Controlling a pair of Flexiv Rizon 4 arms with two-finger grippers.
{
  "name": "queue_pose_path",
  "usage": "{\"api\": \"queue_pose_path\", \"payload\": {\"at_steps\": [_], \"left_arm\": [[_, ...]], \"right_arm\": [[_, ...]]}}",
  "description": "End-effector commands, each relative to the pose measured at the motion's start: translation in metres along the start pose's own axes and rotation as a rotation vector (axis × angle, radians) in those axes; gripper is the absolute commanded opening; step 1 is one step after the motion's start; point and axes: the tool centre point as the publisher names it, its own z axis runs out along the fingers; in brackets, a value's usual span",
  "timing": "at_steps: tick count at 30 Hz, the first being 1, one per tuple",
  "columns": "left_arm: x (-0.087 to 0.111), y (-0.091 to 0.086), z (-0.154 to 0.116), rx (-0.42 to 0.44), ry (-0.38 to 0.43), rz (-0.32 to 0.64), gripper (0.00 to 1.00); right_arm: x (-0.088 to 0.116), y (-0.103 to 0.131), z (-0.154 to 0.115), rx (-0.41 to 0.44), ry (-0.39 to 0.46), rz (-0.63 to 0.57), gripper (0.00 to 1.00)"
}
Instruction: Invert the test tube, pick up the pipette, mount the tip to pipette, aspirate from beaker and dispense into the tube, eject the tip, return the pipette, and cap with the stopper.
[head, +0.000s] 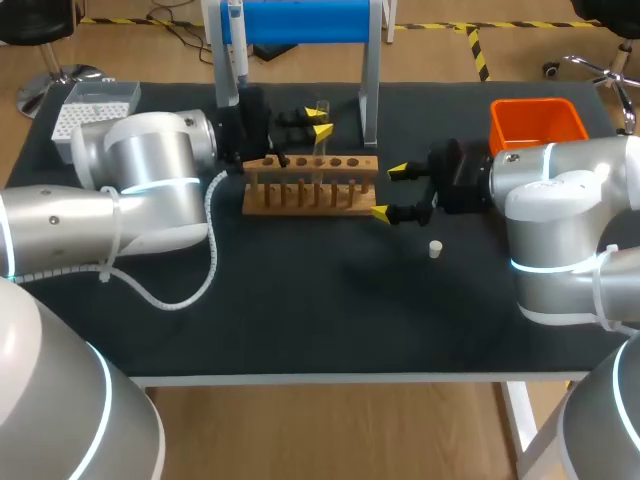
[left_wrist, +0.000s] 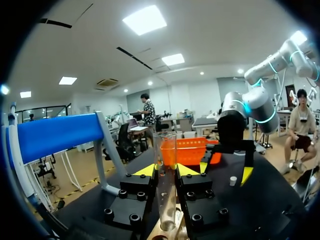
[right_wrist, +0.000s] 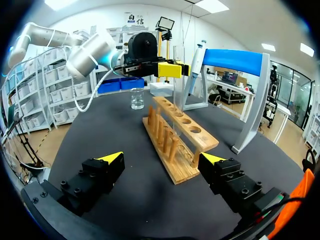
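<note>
Test tube (left_wrist: 165, 150) clamped upright in left gripper (left_wrist: 166, 171) over wooden rack (head: 310, 190); might slip or knock rack if inverted this close. Right gripper (head: 389, 192) spread apart, empty.

Clear tube (left_wrist: 165, 150) stands upright, open end up, gripped in the left tool (left_wrist: 165, 170) above the wooden rack (head: 311, 185). Pipette (head: 237, 45) hangs on the blue stand (head: 300, 20). Small white stopper (head: 436, 249) lies on the tabletop (head: 330, 300) near the rack.
</note>
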Motion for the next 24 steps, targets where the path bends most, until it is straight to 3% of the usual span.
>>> {"api": "queue_pose_path", "payload": {"at_steps": [1, 24], "left_arm": [[-0.002, 0.004, 0.0, 0.004, 0.007, -0.003, 0.0], [-0.001, 0.019, 0.0, -0.003, 0.006, -0.041, 0.0]], "right_arm": [[0.0, -0.001, -0.001, -0.002, -0.001, -0.001, 1.0], [0.0, -0.001, -0.001, -0.002, -0.001, -0.001, 1.0]]}}
